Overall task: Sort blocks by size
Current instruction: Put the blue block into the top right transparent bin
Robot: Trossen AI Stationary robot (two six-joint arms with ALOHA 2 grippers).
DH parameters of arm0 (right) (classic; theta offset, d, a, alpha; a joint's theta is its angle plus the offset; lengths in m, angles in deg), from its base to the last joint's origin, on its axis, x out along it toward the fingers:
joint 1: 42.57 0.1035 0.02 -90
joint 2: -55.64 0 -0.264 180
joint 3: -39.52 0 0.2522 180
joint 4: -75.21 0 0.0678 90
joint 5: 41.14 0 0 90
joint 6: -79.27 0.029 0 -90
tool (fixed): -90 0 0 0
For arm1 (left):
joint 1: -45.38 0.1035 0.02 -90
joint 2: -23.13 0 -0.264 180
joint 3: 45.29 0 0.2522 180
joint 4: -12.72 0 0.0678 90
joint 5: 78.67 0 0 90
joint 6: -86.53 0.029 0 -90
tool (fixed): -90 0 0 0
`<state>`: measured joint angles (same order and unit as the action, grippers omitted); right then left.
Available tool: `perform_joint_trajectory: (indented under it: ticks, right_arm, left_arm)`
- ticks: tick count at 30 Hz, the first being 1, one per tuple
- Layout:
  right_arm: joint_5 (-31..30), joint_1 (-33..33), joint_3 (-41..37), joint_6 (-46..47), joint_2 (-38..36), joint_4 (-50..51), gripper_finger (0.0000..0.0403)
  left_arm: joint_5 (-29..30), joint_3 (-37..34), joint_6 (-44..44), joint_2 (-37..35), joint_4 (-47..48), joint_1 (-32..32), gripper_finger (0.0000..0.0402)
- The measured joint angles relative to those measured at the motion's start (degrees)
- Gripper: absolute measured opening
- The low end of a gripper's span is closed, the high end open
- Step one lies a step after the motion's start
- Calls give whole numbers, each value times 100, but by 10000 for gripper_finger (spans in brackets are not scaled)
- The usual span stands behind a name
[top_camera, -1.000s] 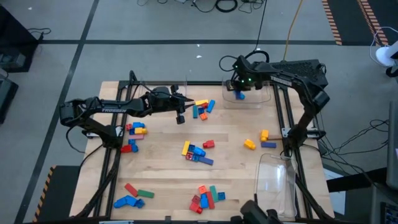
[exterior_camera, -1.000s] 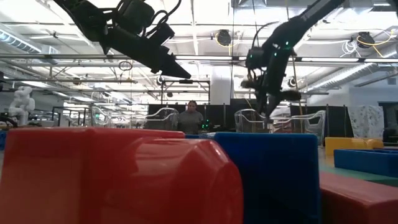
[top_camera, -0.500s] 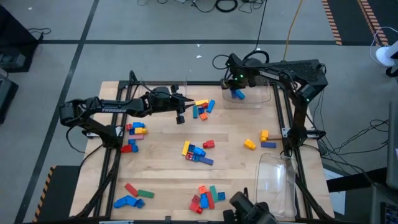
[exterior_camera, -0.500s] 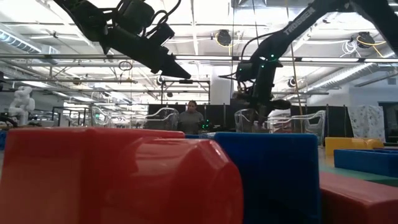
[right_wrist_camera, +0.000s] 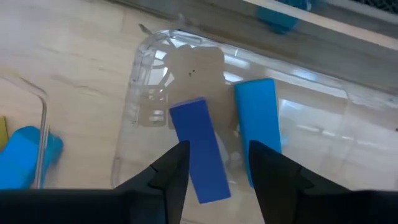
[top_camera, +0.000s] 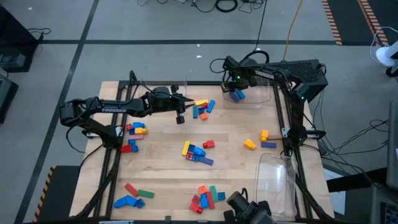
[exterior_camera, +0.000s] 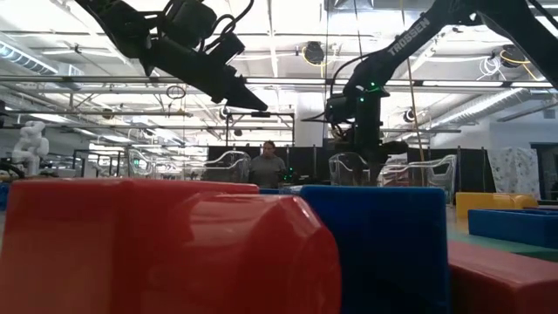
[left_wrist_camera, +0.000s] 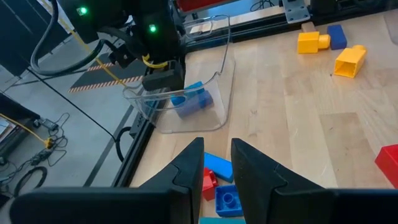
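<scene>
My right gripper (top_camera: 234, 87) (right_wrist_camera: 216, 155) points down into a clear tray (top_camera: 261, 99) at the table's far right and stands open. A dark blue bar (right_wrist_camera: 198, 149) lies on the tray floor between its fingers, with a gap to one finger. A light blue block (right_wrist_camera: 256, 124) lies beside it. My left gripper (top_camera: 181, 118) (left_wrist_camera: 217, 155) hangs above the table's far middle, its fingers a narrow gap apart with nothing between them. Loose blocks lie in clusters at the far middle (top_camera: 202, 108), the centre (top_camera: 198, 151) and the near edge (top_camera: 205, 198).
More blocks lie at the left (top_camera: 134, 129), near left (top_camera: 130, 198) and right (top_camera: 258, 140). A second clear tray (top_camera: 277, 180) stands at the near right. Black frame rails (top_camera: 283, 118) run along the table's sides. In the low view, big red and blue blocks fill the foreground.
My right gripper has gone a little toward the table's far left over the clear tray and sunk lower into it, turning slightly.
</scene>
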<state>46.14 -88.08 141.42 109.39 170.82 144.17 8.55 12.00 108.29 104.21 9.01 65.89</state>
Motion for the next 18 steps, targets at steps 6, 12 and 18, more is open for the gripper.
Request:
perform_joint_trajectory:
  ticks: [6, 12, 18]
  right_arm:
    - [-19, 152, 167, -383, -20, 233, 152]
    - [-57, 398, 788, -506, -20, 544, 152]
    - [-180, 714, 1601, -714, -22, 845, 153]
  left_arm:
    - [4, 0, 4, 0, 0, 4, 84]
    - [13, 0, 9, 0, 0, 11, 84]
    - [98, 0, 12, 0, 0, 11, 84]
